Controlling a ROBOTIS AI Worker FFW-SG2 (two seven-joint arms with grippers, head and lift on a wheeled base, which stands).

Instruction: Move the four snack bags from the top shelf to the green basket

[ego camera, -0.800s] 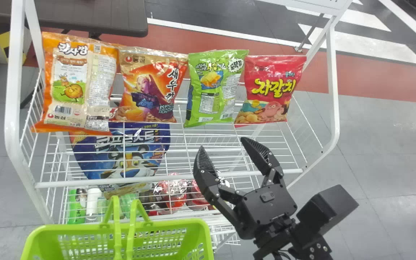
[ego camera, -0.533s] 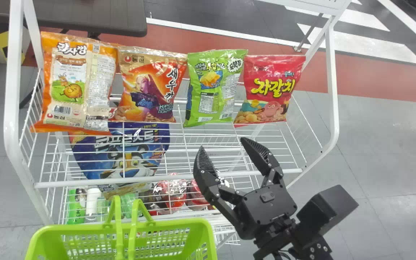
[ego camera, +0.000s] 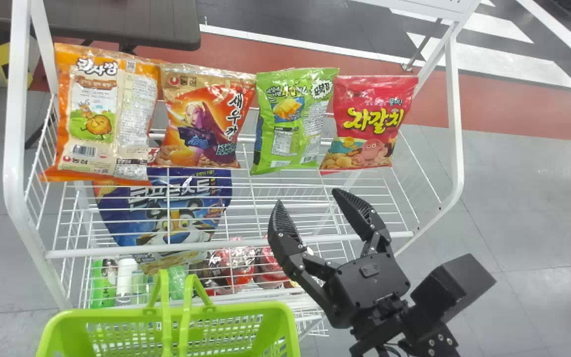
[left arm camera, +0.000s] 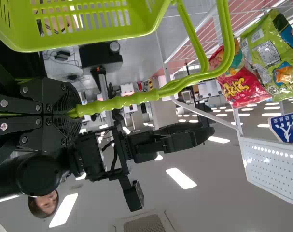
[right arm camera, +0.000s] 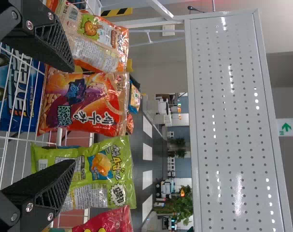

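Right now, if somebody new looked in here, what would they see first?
Probably the four shiny snack bags lined up on the top shelf: two orange ones, a green one and a red one. Next, the bright green basket in front, its handle in the left gripper. Then the black right gripper, wide open near the shelf's front.

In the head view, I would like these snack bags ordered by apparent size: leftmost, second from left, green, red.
1. Leftmost bag
2. Second bag
3. Green bag and red bag: too alike to rank
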